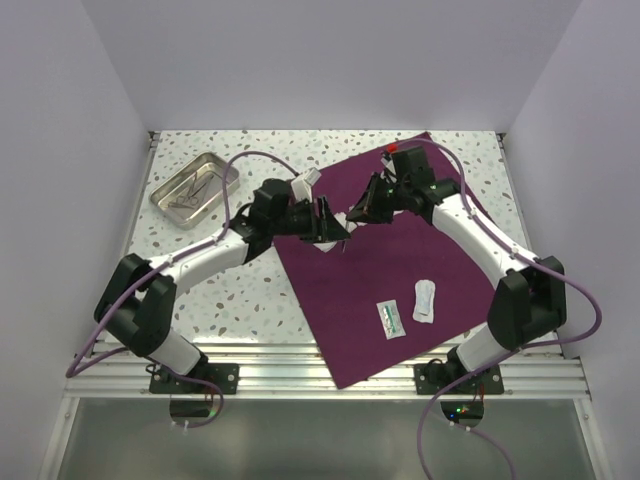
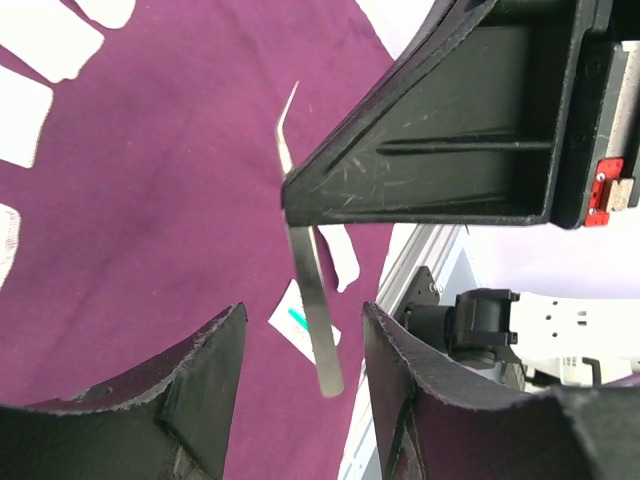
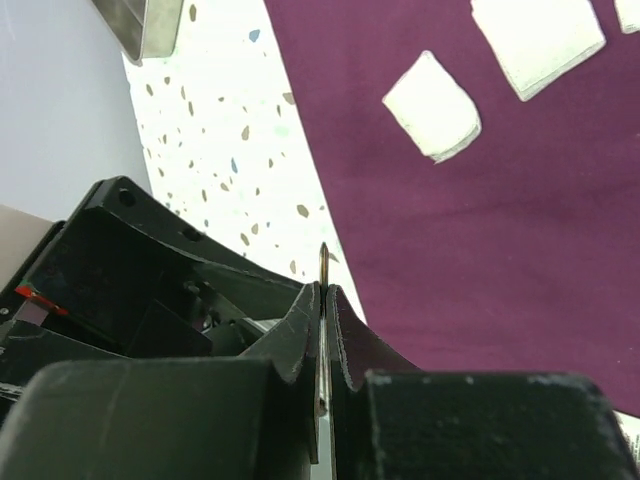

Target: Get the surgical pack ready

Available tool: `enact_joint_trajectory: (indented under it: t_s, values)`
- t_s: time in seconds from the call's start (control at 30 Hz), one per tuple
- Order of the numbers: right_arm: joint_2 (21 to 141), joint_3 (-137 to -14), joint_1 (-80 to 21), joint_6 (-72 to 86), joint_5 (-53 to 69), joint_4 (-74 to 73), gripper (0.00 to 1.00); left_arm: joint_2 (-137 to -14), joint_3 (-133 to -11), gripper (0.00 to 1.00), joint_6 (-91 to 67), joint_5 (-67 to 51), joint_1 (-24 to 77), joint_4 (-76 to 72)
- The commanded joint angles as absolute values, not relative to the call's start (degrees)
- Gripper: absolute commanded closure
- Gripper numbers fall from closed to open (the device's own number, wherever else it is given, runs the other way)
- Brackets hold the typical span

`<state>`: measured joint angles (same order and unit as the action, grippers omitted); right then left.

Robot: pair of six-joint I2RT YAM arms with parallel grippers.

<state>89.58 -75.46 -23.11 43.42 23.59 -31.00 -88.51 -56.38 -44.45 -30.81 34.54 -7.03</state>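
The surgical pack [image 1: 400, 260] is a deep purple cloth spread flat across the right half of the table. Above its left part my two grippers meet. My right gripper [image 1: 362, 210] [image 3: 323, 295] is shut on thin metal tweezers [image 2: 310, 290], whose tip [image 3: 324, 262] pokes out beyond the fingertips. In the left wrist view the tweezers hang from the right gripper's black finger [image 2: 450, 150], their free end between the jaws of my left gripper [image 2: 303, 320] [image 1: 335, 225]. Those jaws are open and apart from the metal on both sides.
A steel tray [image 1: 225, 168] with instruments sits at the back left on the speckled table. A teal-printed packet [image 1: 390, 320] and a white packet [image 1: 424, 300] lie on the cloth's near part. White gauze pieces [image 3: 432, 106] lie on the cloth too.
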Motion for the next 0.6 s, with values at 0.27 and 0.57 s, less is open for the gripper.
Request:
enact_joint_trajectory:
  t_s: [0.27, 0.57]
  values:
    - [92.19, -81.11, -23.64, 44.65, 25.31, -30.14, 1.00, -95.09, -65.56, 0.91, -38.59, -32.78, 30.78, -0.28]
    - [98.96, -92.71, -23.29, 34.47, 18.65, -42.86, 0.39, -101.41, -79.61, 1.00, -18.30, -18.87, 17.68, 23.27]
